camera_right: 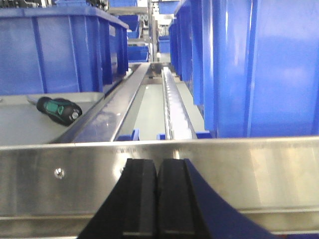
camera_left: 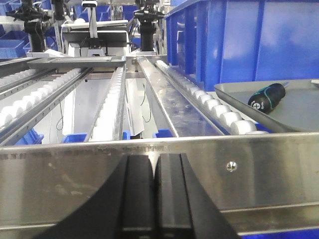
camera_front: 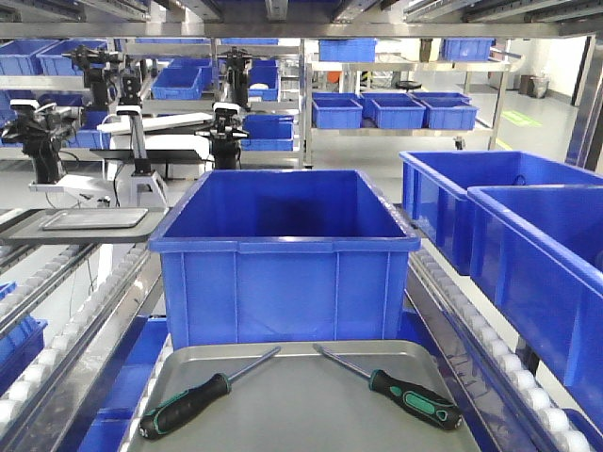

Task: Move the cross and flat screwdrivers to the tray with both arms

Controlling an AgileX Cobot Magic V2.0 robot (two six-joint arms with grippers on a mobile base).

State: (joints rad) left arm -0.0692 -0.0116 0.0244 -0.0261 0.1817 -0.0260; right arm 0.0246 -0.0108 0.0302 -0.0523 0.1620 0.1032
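Two screwdrivers with black-and-green handles lie on the grey metal tray point(camera_front: 301, 419) in front of the big blue bin point(camera_front: 283, 250). The left screwdriver point(camera_front: 193, 400) points its shaft up right; the right screwdriver point(camera_front: 405, 394) points its shaft up left. The left screwdriver's handle end shows in the left wrist view point(camera_left: 266, 97), the right one's in the right wrist view point(camera_right: 59, 109). My left gripper point(camera_left: 154, 167) is shut and empty, low behind a steel rail, left of the tray. My right gripper point(camera_right: 157, 169) is shut and empty, behind the rail right of the tray. Neither gripper shows in the front view.
Roller conveyor rails point(camera_front: 71, 320) run along both sides of the tray. More blue bins point(camera_front: 528, 254) stand at the right. Another grey tray point(camera_front: 94, 218) and other robot arms point(camera_front: 132, 122) stand at the far left. Shelves of blue bins point(camera_front: 396, 108) fill the back.
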